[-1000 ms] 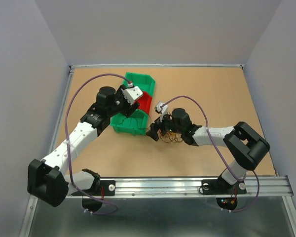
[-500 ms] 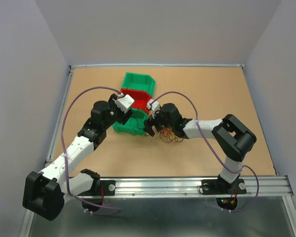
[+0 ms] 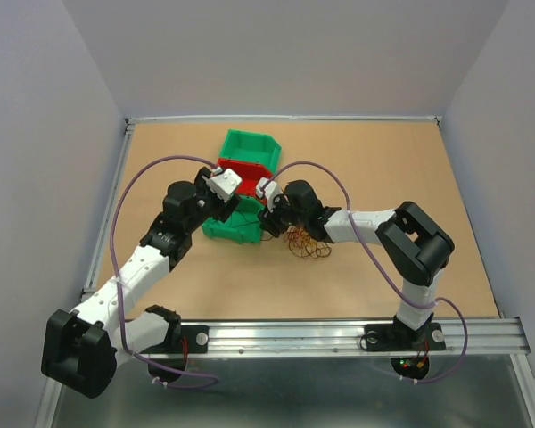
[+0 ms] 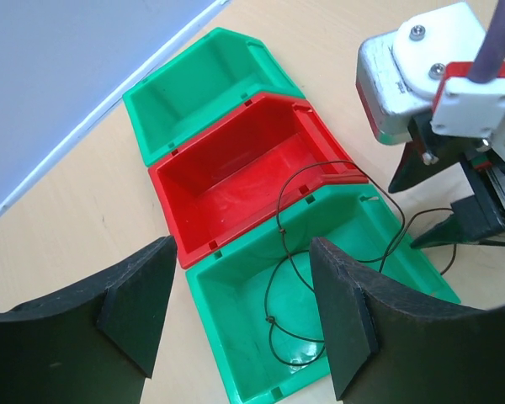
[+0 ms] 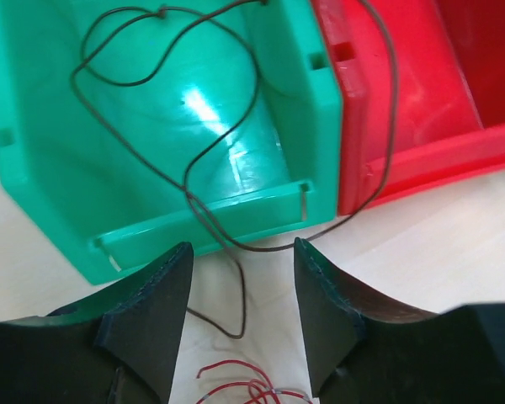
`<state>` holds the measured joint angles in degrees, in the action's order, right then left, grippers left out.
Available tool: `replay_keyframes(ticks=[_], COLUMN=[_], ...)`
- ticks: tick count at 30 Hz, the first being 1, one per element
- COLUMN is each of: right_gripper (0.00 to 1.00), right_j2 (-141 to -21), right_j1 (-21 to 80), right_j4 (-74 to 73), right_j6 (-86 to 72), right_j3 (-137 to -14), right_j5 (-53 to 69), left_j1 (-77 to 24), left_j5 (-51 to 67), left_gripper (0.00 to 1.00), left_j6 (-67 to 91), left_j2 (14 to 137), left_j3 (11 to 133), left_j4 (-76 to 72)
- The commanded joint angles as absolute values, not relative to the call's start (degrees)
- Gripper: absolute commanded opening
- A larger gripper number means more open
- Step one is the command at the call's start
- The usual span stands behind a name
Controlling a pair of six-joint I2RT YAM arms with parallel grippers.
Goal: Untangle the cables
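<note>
A tangle of red, orange-yellow and dark cables lies on the table just right of the near green bin. One dark wire lies looped inside that bin, crosses the red bin's corner and runs out over the rim. A bend of it rests on the table between my right fingers, with red wires below it. My right gripper is open and holds nothing; it sits at the bin's right side. My left gripper is open above the near green bin.
Three bins stand in a row: a far green bin, a red bin and the near green bin. The right gripper shows close by in the left wrist view. Grey walls enclose the table.
My right gripper has moved slightly left at the near green bin's side. My left gripper has drawn back a little and is above the near green bin.
</note>
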<state>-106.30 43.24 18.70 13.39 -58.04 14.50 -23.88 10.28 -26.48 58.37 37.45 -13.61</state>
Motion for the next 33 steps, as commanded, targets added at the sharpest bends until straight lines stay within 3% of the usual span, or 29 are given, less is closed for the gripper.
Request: replay_keyframes(ticks=[1, 3, 6, 8, 19, 26, 33], right_gripper=[0.57, 0.49, 0.09, 0.01, 0.01, 0.01, 0.0], right_j2=[-104.1, -103.3, -102.7, -102.7, -101.9, -105.4, -109.6], right_j1=[43.9, 43.8, 43.8, 43.9, 43.9, 45.1, 46.5], right_j4=[17.7, 17.5, 17.2, 17.2, 17.8, 20.1, 21.4], right_j6=[16.6, 17.1, 16.8, 16.4, 11.2, 7.2, 5.0], right_j3=[-59.4, -59.4, -59.9, -60.2, -65.2, -71.6, -76.8], right_j5=[21.7, 22.5, 22.5, 22.6, 26.5, 23.8, 24.3], left_j1=[-23.5, -23.4, -23.1, -22.9, -19.5, -11.8, -10.5], left_j5=[10.5, 10.5, 10.6, 10.5, 11.2, 21.6, 22.0], left_gripper=[0.75, 0.75, 0.75, 0.75, 0.75, 0.75, 0.74], left_j6=[-26.5, -26.5, -26.5, -26.5, -24.7, -22.0, -22.0], left_j2=[59.6, 61.0, 62.9, 64.2, 66.9, 73.5, 78.4], left_j3=[38.2, 38.7, 39.4, 39.9, 41.0, 45.7, 48.1], left_j4=[-15.9, -15.6, -15.1, -15.1, -15.8, -13.2, -11.4])
